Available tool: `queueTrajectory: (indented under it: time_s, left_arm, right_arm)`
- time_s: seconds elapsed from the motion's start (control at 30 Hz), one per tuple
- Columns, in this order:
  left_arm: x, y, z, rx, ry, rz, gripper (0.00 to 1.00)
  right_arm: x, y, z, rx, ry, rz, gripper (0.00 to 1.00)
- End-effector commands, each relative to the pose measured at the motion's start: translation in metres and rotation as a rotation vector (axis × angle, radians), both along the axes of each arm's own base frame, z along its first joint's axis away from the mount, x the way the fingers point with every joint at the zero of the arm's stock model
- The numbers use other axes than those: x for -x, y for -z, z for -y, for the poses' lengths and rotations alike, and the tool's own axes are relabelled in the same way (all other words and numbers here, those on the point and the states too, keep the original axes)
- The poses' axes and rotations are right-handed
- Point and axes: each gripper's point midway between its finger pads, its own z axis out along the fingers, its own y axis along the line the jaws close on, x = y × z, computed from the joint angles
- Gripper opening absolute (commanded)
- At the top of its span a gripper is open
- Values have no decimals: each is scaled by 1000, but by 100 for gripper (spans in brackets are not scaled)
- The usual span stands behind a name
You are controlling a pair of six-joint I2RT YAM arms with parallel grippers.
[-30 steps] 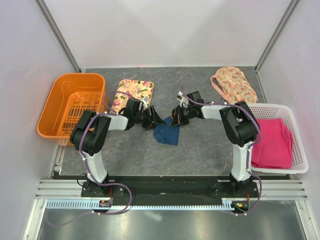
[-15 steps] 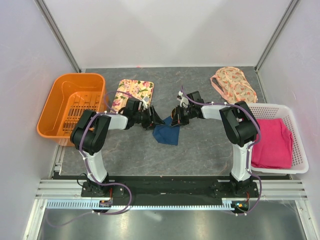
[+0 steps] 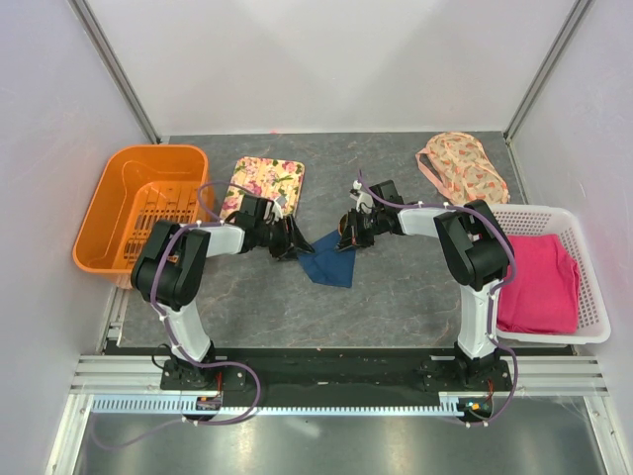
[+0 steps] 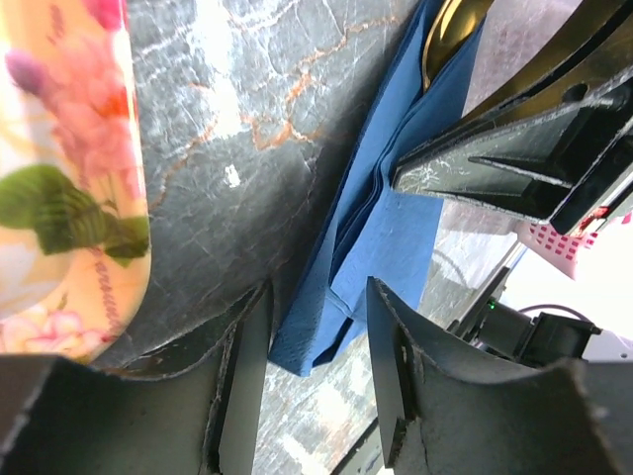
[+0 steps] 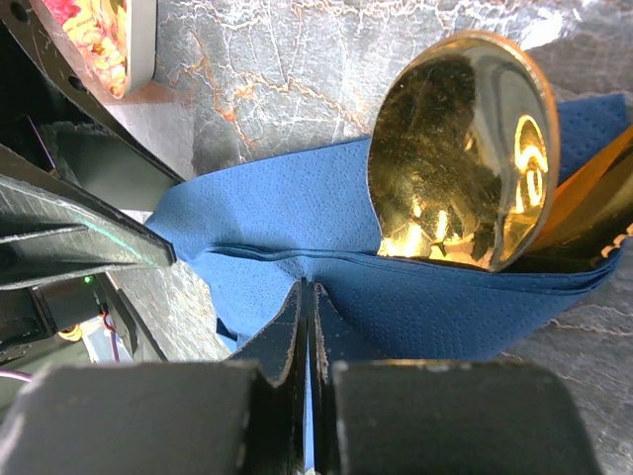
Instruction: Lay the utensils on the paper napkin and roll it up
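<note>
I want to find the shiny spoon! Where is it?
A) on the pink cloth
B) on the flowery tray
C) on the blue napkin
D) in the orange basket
C: in the right wrist view, the gold spoon lies on the blue napkin, with its bowl sticking out of the napkin's folds.

Black-and-white arms (image 3: 184,265) (looping purple cables (image 3: 258,389))

The navy napkin (image 3: 326,261) lies folded and rumpled on the grey table (image 3: 396,297), one fold pinched in my right pincer (image 5: 306,289). A gold spoon (image 5: 460,148) lies tucked inside, bowl poking out at its one o'clock end, another gold piece (image 5: 593,183) alongside.
</note>
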Motion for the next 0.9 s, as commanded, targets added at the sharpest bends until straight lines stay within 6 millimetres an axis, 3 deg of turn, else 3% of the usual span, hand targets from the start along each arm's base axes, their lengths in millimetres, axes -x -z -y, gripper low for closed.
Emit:
queueTrajectory:
  time_s: [0.0, 0.2, 0.4, 0.57, 0.8, 0.87]
  left_arm:
    - [17, 10, -4, -6, 25, -51, 51]
    - [17, 5, -10, 4, -21, -34, 58]
    - [-3, -4, 1, 63, -27, 20, 53]
    - [-5, -10, 2, 67, -19, 37, 38]
    - [-1, -45, 24, 164, 18, 79, 9]
    - [0, -52, 30, 183, 32, 87, 7]
  right_arm:
    - [31, 54, 24, 176, 3, -119, 0]
    - [30, 54, 25, 175, 5, -119, 0]
    - [30, 54, 25, 178, 4, -118, 0]
    - [31, 55, 25, 182, 10, -122, 0]
    - [28, 56, 26, 185, 28, -121, 0]
    - [29, 56, 26, 187, 31, -122, 0]
